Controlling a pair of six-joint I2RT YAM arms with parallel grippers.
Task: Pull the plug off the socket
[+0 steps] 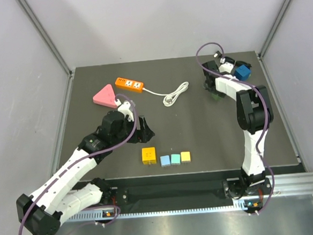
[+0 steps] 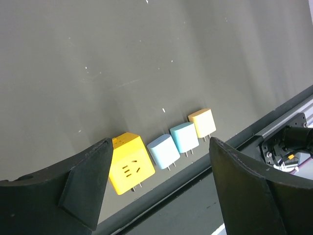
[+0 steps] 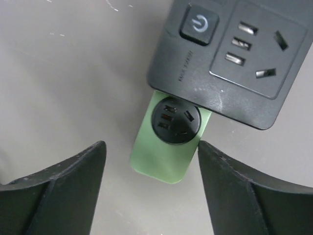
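Green plug (image 3: pixel 164 152): left gripper (image 2: pixel 160 142), jaws open and empty, sits well short of black socket (image 3: pixel 230 73); right gripper (image 3: pixel 150 146) has jaws open either side of the plug, seated at the socket's edge. Risk: socket unbraced, so a pull may drag it across tabletop (image 3: pixel 58 73) instead.

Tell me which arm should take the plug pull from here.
Right. The right tool is open directly over the green plug joined to the black socket. The left tool, also open, faces the loose cubes near the front edge.
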